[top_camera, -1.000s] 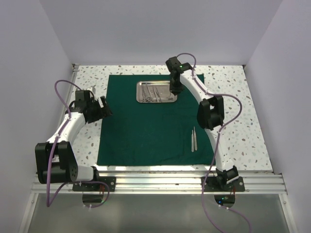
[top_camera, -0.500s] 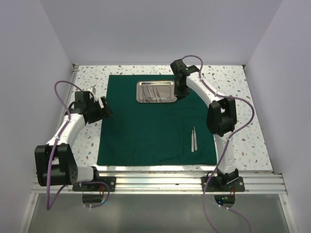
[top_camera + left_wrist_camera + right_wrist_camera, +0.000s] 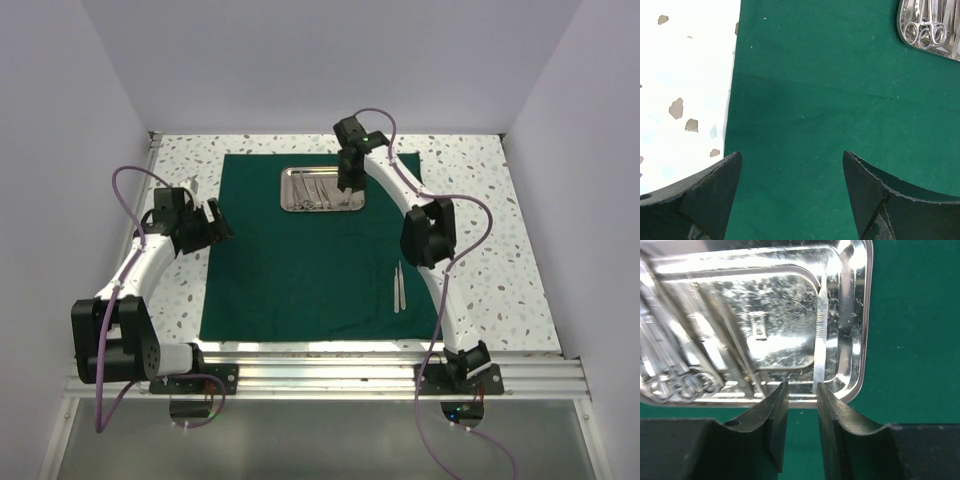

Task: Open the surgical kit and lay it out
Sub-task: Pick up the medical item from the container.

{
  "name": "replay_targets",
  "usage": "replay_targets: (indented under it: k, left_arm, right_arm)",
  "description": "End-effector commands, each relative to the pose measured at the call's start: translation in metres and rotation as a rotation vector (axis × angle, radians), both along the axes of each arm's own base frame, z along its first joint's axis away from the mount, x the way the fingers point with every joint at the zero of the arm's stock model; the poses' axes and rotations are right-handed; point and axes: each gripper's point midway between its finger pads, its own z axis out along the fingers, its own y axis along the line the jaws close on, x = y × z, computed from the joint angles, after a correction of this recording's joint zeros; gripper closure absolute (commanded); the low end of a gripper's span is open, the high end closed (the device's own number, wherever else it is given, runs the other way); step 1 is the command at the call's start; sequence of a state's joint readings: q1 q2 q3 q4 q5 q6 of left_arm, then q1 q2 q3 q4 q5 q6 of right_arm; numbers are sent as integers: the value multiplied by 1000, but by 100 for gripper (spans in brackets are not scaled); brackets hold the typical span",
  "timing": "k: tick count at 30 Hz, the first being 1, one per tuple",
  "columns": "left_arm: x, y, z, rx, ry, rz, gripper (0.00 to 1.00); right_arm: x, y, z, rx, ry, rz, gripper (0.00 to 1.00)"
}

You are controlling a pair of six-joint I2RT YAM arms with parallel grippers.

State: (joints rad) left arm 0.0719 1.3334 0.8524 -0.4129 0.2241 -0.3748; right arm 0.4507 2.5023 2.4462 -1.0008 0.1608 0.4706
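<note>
Left gripper (image 3: 792, 200) hangs wide open with nothing between its dark, wedge-shaped fingers (image 3: 710, 195), just over the left hem of the green drape (image 3: 310, 260). Its wrist view shows only the finger ends; the rest is cut off at the bottom.

The drape is matte woven cloth, spread flat as one big rectangle on the speckled, stone-look table (image 3: 500, 250), with a faint crease running across it. Toward its far edge sits the steel tray (image 3: 320, 189), shiny and rectangular, with rounded corners, a raised rim and a scratched mirror floor. From the left wrist only one corner of it peeks in at the top right.

In the tray's left part lie ring-handled instruments (image 3: 685, 385), slim and silver. Glare and blur run them together, so I cannot count them.

Over the tray's right end the right gripper (image 3: 801, 425) points down, its fingers drawn nearly together with only a narrow slit between. A thin flat strip (image 3: 820, 340), finely ribbed along part of its length, lies by the right inner wall, and its near end reaches the mouth of that slit. The fingers do not pinch it yet.

Further right and nearer the arm bases, two slim silver pieces lie side by side on the drape, well apart from the tray and too small to make out in detail.
</note>
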Motion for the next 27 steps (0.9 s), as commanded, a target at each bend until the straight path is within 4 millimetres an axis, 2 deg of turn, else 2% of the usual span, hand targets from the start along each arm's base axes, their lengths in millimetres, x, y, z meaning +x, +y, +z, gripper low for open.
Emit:
replay_targets:
  k: [1, 6, 15, 21, 24, 27]
  left_arm:
    - [3, 5, 10, 14, -37, 9, 15]
    - [0, 6, 8, 22, -32, 16, 15]
    - [7, 6, 4, 16, -20, 10, 15]
    - [4, 6, 0, 20, -11, 13, 15]
    - [4, 7, 0, 26, -11, 16, 15]
    - [5, 8, 0, 31, -12, 18, 15]
  right_arm:
    - [-3, -1, -12, -8, 36, -4, 67]
    - [-8, -8, -33, -49, 73, -23, 69]
    - [-16, -11, -55, -93, 123, -22, 70]
    - [-27, -14, -69, -153, 160, -14, 71]
    - [-31, -12, -74, -165, 177, -9, 76]
    - [-37, -10, -83, -191, 198, 1, 89]
